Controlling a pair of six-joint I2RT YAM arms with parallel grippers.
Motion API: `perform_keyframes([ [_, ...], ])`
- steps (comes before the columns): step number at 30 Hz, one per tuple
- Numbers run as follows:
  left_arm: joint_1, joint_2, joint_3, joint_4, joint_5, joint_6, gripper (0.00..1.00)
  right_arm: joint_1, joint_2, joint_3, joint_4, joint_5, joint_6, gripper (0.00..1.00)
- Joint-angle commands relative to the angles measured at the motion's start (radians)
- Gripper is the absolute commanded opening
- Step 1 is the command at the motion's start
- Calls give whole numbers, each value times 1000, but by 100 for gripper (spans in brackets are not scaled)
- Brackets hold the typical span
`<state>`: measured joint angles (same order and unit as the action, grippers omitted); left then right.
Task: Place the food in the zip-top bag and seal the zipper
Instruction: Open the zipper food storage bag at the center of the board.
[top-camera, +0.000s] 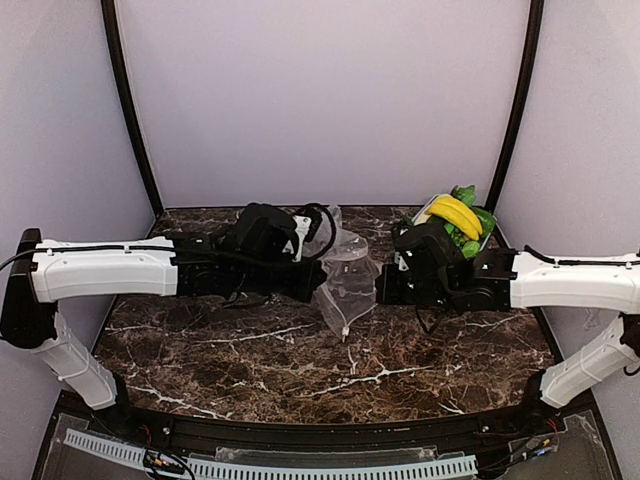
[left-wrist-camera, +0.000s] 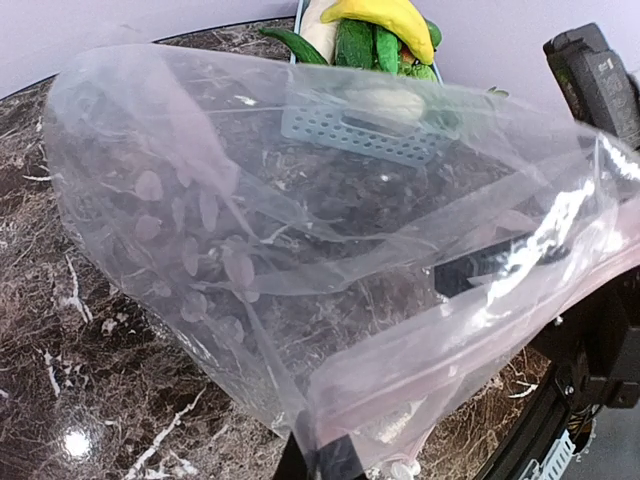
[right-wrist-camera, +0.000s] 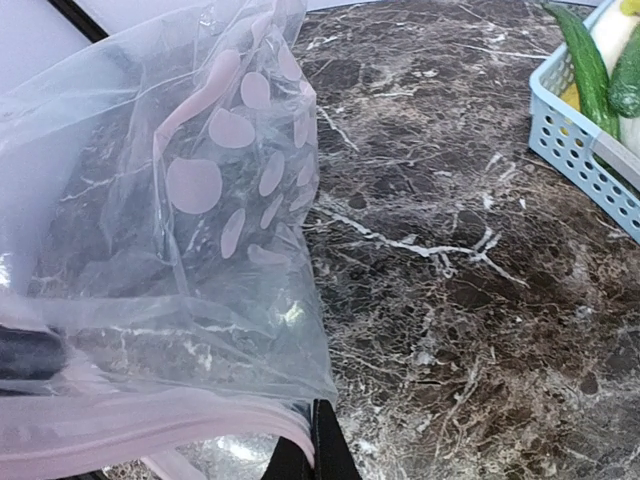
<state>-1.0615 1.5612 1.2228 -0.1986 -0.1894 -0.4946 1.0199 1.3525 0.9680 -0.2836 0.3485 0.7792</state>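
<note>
The left jaws and right jaws clench the pale pink zipper strip (right-wrist-camera: 150, 420) of the clear spotted plastic bag (top-camera: 345, 285), beside the blue-grey slatted basket (right-wrist-camera: 575, 150).

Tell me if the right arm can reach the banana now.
Probably not yet: the right gripper is shut on the zip-top bag. The banana lies uncovered atop the basket just beyond it, so nothing else blocks it.

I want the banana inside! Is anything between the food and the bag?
Yes. The food lies in the blue basket, and the basket's wall and the right tool, gripping the bag, stand between them.
</note>
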Motion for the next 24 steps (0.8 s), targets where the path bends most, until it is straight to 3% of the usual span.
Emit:
perform_keyframes([
  [1,54,-47,19,-75,138,82,1,-33,-31,-28,-72,67,42,0],
  [9,138,17,163,-201,379,260,1,-51,-38,-20,-69,53,25,1],
  [16,164,23,107,-111,535,358,1,-22,-46,-48,163,-159,-127,35],
  [19,176,-5,53,-75,539,358,1,17,-36,-44,203,-128,-156,54],
  [24,176,-16,49,-66,574,355,1,22,-1,-15,189,-59,-141,70],
])
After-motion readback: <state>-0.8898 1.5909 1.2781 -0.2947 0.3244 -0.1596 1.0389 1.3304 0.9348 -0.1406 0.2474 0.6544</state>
